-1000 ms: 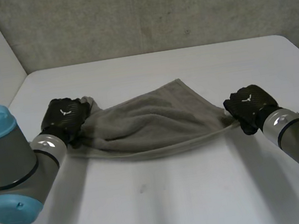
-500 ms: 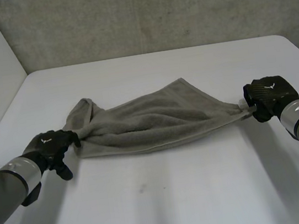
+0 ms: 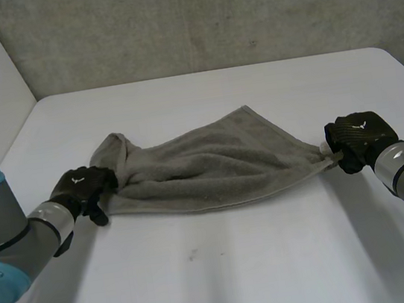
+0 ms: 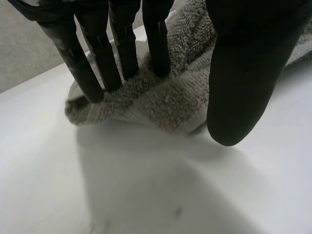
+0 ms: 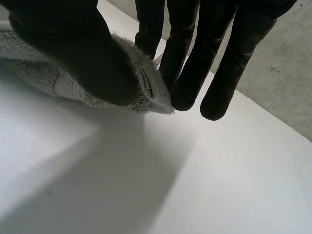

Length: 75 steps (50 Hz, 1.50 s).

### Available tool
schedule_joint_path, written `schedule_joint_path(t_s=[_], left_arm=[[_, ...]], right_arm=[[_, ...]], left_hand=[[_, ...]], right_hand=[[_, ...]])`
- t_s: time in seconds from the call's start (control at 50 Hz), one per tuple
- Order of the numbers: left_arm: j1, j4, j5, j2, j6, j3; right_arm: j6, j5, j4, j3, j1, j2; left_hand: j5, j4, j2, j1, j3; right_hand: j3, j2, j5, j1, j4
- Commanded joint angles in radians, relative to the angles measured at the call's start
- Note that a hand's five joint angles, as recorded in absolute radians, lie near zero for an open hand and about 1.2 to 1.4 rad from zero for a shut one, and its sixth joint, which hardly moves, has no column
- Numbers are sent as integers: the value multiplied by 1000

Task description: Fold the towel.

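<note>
towel [image 3: 204,166] lay rumpled on the white bench [image 3: 226,269], stretched between both hands. left hand [image 3: 83,189] gripped its bunched end; the wrist view showed fingers [image 4: 122,48] pressing it opposite the thumb. right hand [image 3: 356,137] pinched the far corner between thumb and fingers [image 5: 185,63]. head view showed a small white emblem on each hand's back.

Three cameras on one table [image 3: 228,283]
The head camera is looking down from behind; the wrist cameras are looking closely at opposite towel [image 3: 204,166] ends, sharing them with it.
</note>
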Motion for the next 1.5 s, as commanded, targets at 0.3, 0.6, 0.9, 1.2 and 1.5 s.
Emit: schedule_joint_path(t_s=[0.3, 0.6, 0.9, 1.2, 1.5], left_arm=[[-55, 16, -4, -63, -54, 75], [-55, 6, -10, -27, -43, 11], [-56, 90, -76, -24, -38, 20], [-108, 43, -140, 523, -40, 50], [-75, -378, -41, 520, -12, 242]], right_arm=[[-6, -1, -3, -4, 0, 22], [-32, 3, -3, -4, 0, 33], [-35, 12, -1, -16, 0, 22], [-129, -3, 379, -288, -9, -358], [-308, 26, 649, -532, 89, -300]], left_hand=[[378, 377, 378, 375, 378], [389, 388, 389, 386, 390], [868, 867, 868, 864, 868], [868, 867, 868, 864, 868], [868, 867, 868, 864, 868]], right_hand=[[207, 215, 238, 425, 199], [207, 215, 238, 425, 199], [207, 215, 238, 425, 199], [207, 215, 238, 425, 199], [207, 215, 238, 425, 199]])
